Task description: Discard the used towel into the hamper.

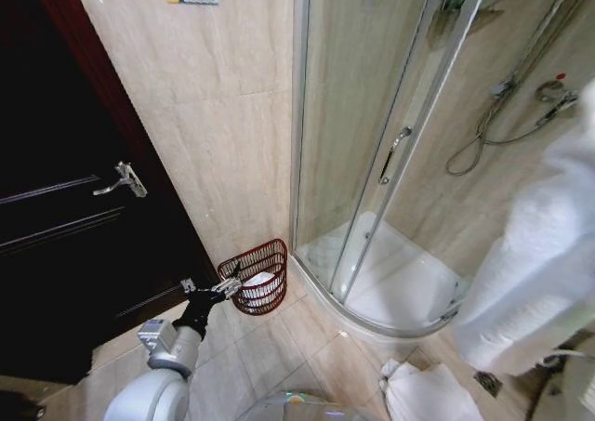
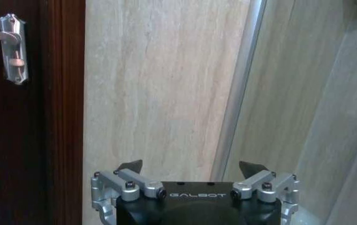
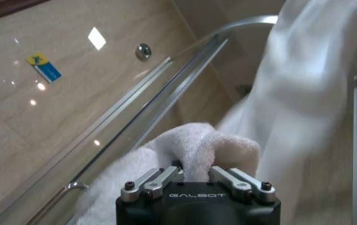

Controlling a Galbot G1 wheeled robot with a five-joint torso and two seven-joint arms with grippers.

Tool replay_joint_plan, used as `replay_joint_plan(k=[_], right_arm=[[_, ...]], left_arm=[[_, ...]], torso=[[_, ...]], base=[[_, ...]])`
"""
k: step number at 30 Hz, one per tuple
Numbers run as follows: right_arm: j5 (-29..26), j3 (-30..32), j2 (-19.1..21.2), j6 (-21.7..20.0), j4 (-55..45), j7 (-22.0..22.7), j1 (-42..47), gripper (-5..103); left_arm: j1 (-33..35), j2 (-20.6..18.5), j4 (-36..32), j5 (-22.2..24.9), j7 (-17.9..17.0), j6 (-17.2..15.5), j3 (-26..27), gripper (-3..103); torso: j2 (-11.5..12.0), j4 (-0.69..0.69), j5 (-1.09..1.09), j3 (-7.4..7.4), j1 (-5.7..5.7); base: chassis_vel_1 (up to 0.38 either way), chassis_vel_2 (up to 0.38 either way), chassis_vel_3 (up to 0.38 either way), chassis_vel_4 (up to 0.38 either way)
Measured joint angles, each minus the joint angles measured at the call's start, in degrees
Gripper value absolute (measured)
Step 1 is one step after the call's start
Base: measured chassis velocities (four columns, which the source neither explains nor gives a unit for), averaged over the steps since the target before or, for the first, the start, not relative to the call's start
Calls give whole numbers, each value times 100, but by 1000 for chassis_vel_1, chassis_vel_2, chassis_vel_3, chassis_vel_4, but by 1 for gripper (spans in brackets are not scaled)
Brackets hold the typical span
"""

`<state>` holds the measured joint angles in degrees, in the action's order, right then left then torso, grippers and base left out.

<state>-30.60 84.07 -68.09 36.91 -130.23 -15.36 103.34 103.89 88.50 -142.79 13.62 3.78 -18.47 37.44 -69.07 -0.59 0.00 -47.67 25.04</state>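
1. My left gripper is stretched out low over the tiled floor, and its fingers stand wide apart with nothing between them.
2. Just past those fingertips sits the hamper, a reddish-brown openwork basket on the floor in the corner where the beige wall meets the shower enclosure. In my head view the fingertips reach the near rim of the hamper; I cannot tell whether they touch it.
3. Something white already lies inside the hamper, showing through the slats.
4. In my left wrist view, beyond the spread fingers, I see the wall panel, with the dark wooden door and its metal handle to one side and the shower frame to the other.
5. My right gripper has its fingers closed together on a bunched fold of the white towel; the fold bulges up directly above the fingertips and the rest of the cloth hangs down at the right of my head view, well apart from the hamper.
6. Beyond the right fingers, I see the curved rail and glass of the shower enclosure, with a small blue and yellow sticker on the wall behind.
7. Another bundle of white cloth lies on the floor near the shower tray, below the hanging towel.
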Motion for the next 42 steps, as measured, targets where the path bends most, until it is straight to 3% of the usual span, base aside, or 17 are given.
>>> replay_joint_plan(k=[12,16,18,20,26,29,33,42], right_arm=[[-2,131,161,46,-4,172,-166,10],[-14,176,188,94,2,244,-178,10],[-34,212,210,70,-84,319,-176,10],[-79,244,232,3,-207,393,-174,10],[-497,327,388,-504,-718,688,-197,10],[-997,439,663,-1313,-1204,1226,-387,10],[-1304,510,839,-1792,-1327,1498,-484,10],[-1474,513,940,-1971,-1331,1645,-552,10]], left_arm=[[0,0,0,0,0,0,0,100],[0,0,0,-1,0,0,0,100],[0,0,0,0,0,0,0,100],[0,0,0,0,0,0,0,100],[0,0,0,0,0,0,0,100],[0,0,0,0,0,0,0,100],[0,0,0,0,0,0,0,100],[0,0,0,0,0,0,0,100]], torso=[[0,-1,3,-1,0],[-1,0,-7,0,0],[-1,-1,5,0,0],[-1,0,-3,0,0],[-1,-1,-1,0,0],[-1,-1,-2,0,0],[-1,-1,-1,0,0],[-1,-1,0,0,0]], base=[[0,0,0,0],[0,0,0,0],[0,0,0,0],[0,0,0,0],[0,0,0,0],[0,0,0,0],[0,0,0,0],[0,0,0,0]])
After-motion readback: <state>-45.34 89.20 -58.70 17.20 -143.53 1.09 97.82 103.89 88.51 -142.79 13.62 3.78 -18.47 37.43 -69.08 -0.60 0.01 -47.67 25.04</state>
